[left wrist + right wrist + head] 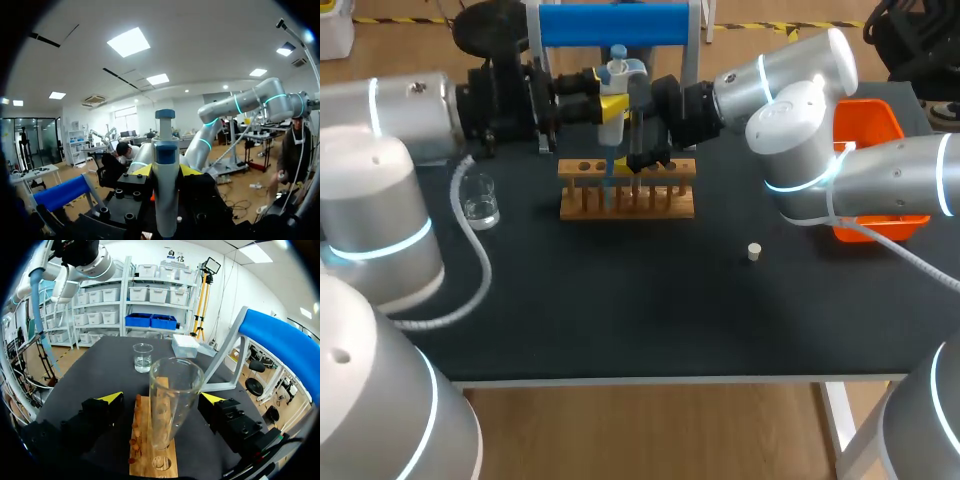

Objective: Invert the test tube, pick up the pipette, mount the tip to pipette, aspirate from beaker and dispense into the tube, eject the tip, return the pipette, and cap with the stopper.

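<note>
The left gripper (166, 172) was clamped on the pipette (165, 200), a yellow tip against each side. Its wrist view showed only the upright body, while the head view placed it above the wooden rack (150, 467). The right gripper (161, 399) stood wide open around the test tube (172, 390), which was mouth up and tilted, with a gap beside one finger. The beaker (143, 357) sat beyond the rack. Only the head view caught the stopper (754, 252), well apart from the rack.

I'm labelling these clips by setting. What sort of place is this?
Most likely a lab bench for robot liquid handling: a wooden test tube rack and a glass beaker on a dark table, a pipette held above the rack.
</note>
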`<move>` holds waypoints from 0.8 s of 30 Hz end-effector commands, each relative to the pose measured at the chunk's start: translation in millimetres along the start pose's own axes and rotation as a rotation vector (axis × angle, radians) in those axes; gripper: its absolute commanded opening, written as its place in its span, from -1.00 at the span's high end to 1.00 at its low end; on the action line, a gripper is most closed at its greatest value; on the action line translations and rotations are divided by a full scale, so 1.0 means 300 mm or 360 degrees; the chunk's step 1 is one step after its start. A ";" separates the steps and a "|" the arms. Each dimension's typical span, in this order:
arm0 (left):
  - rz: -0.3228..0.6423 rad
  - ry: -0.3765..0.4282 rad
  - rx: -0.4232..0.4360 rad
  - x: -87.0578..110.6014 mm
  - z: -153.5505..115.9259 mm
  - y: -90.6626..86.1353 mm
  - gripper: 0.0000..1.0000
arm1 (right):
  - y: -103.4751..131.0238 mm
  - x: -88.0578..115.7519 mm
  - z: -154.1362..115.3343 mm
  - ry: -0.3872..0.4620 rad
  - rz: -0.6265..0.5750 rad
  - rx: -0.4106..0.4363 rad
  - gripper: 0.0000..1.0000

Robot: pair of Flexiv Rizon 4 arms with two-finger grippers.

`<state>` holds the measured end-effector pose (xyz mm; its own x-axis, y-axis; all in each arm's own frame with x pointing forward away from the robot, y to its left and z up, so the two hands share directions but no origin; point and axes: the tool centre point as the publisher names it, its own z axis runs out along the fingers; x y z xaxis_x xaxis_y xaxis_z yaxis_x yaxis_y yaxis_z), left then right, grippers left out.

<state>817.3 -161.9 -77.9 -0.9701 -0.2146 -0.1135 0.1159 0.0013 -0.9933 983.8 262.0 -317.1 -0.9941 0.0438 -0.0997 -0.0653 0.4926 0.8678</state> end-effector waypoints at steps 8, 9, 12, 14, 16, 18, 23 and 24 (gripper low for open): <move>-0.0045 -0.0195 0.0030 0.008 0.101 0.041 1.00 | 0.000 -0.002 -0.003 0.0004 0.0001 0.0001 -1.00; -0.0048 -0.0189 0.0034 0.007 0.105 0.047 1.00 | 0.000 -0.002 -0.003 0.0004 0.0001 0.0001 -1.00; -0.0067 -0.0172 0.0041 0.004 0.111 0.065 1.00 | 0.000 -0.002 -0.003 0.0004 0.0001 0.0001 -1.00; -0.0069 -0.0169 0.0043 0.003 0.114 0.072 1.00 | 0.000 -0.002 -0.003 0.0004 0.0001 0.0001 -1.00; -0.0071 -0.0152 0.0050 0.003 0.114 0.076 1.00 | 0.000 -0.002 -0.003 0.0004 0.0001 0.0001 -1.00; -0.0071 -0.0138 0.0056 0.004 0.116 0.079 1.00 | 0.000 -0.002 -0.003 0.0004 0.0001 0.0001 -1.00; -0.0069 -0.0089 0.0067 0.008 0.115 0.082 1.00 | 0.000 -0.002 -0.003 0.0004 0.0001 0.0001 -1.00; -0.0069 -0.0075 0.0068 0.009 0.115 0.082 1.00 | 0.000 -0.002 -0.003 0.0004 0.0001 0.0001 -1.00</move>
<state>822.1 -199.1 -100.4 -0.9584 -0.2776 -0.0661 0.0834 -0.0506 -0.9952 983.8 262.0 -317.2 -0.9940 0.0439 -0.0998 -0.0654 0.4924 0.8679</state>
